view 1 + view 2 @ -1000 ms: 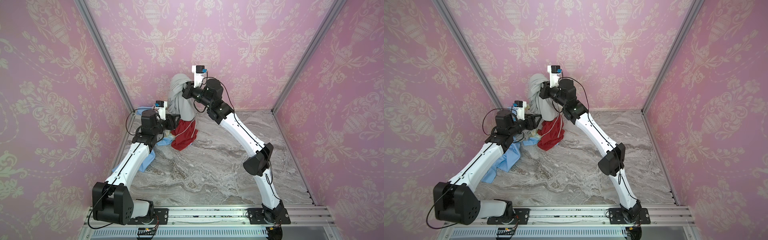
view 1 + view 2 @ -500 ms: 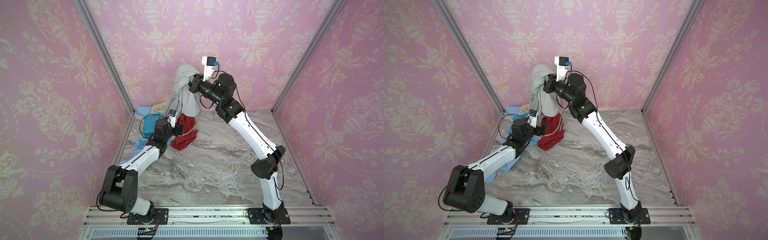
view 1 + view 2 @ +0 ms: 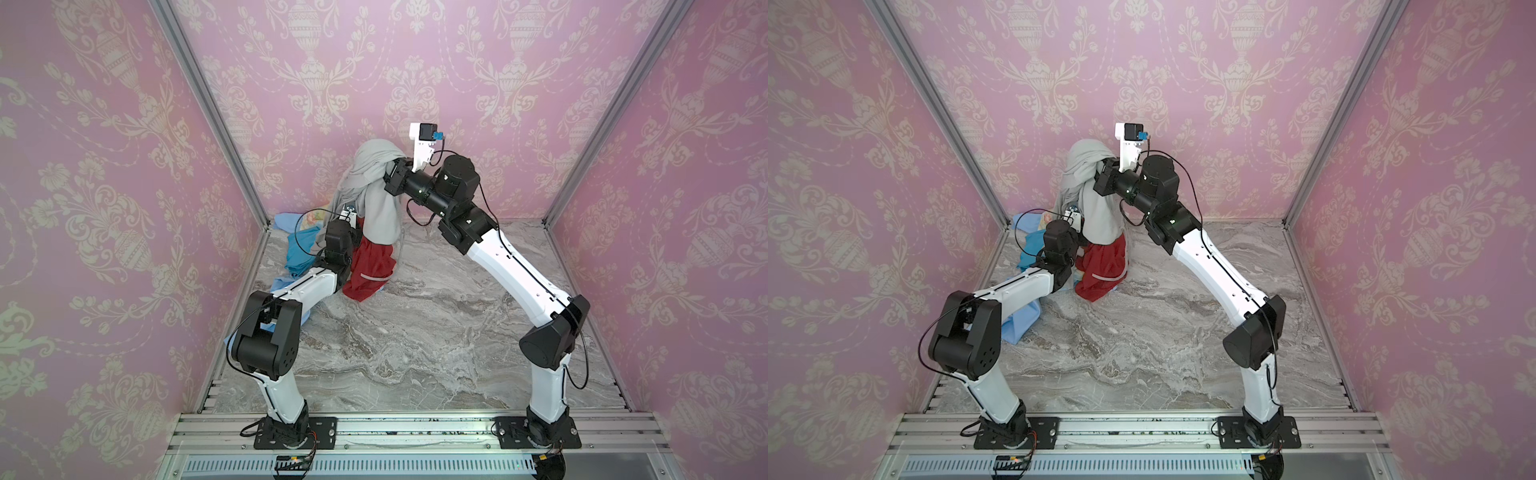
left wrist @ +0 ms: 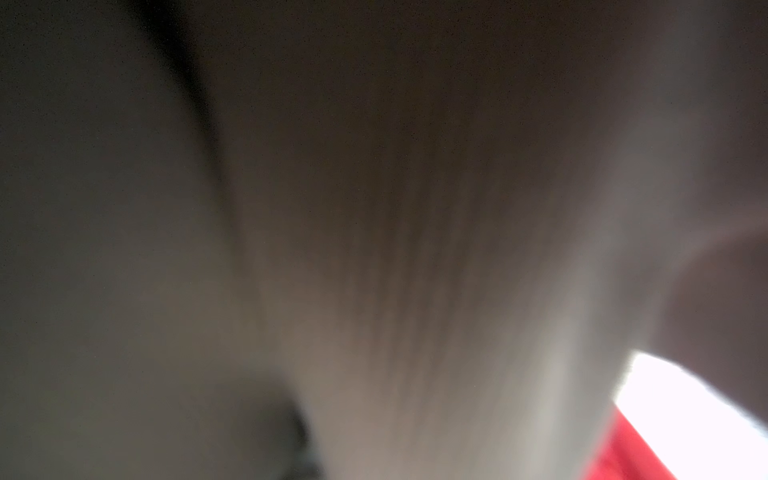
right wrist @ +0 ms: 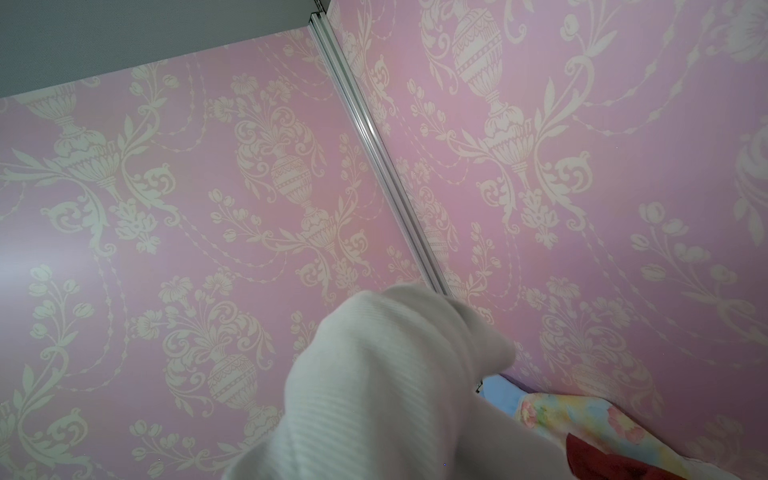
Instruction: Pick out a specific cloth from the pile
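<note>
Right gripper (image 3: 394, 171), clamped on the cloth (image 3: 376, 203), holds it high above the pile (image 3: 300, 248); the grey fabric drapes down to the left gripper (image 3: 357, 227), closed and buried in its folds, whether it pinches fabric is hidden

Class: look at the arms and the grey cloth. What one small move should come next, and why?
Probably the right gripper should carry the grey cloth out over the open marble table. Its jaws hold the cloth's top high, but the hem hangs against the dark red cloth of the pile, so it is not yet clear.
</note>
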Robot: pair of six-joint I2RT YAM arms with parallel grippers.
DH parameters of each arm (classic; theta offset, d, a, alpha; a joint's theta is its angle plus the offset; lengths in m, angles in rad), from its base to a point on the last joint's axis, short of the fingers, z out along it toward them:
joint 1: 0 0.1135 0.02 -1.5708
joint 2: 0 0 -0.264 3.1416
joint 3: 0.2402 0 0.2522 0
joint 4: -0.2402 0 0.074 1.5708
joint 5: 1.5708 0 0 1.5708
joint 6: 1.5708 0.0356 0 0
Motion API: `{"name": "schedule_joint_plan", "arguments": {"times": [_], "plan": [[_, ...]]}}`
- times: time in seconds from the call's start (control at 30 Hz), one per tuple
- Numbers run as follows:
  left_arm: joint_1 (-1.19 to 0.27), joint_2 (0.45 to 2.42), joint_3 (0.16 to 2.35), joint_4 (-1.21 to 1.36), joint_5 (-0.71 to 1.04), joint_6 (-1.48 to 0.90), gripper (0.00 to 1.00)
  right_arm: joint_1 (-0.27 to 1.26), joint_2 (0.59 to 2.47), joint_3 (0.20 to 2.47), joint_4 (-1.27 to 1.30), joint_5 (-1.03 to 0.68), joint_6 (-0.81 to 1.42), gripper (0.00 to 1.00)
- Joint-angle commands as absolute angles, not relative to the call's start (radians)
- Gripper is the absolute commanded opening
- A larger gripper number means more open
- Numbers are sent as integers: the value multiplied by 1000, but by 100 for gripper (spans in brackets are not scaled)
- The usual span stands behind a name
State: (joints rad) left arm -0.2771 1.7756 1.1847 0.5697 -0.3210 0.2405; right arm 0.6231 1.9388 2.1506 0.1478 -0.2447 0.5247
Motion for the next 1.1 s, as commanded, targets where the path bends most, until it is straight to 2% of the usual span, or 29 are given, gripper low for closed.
{"name": "schedule_joint_plan", "arguments": {"times": [0.0, 0.3, 0.57, 0.9, 1.07], "plan": [[-269, 1775, 1231, 606, -384, 264, 0, 599, 1847, 2075, 287, -244, 535, 0], [-246, 1755, 1338, 528, -346, 233, 0, 559, 1704, 1838, 386, -259, 529, 0], [-272, 1694, 1464, 388, -218, 198, 0, 530, 1606, 1655, 428, -248, 501, 0], [-453, 1696, 1709, 103, -42, 254, 0, 447, 1492, 1481, 473, -167, 502, 0], [-543, 1722, 1792, 44, 7, 244, 0, 384, 1417, 1410, 462, -123, 499, 0]]}}
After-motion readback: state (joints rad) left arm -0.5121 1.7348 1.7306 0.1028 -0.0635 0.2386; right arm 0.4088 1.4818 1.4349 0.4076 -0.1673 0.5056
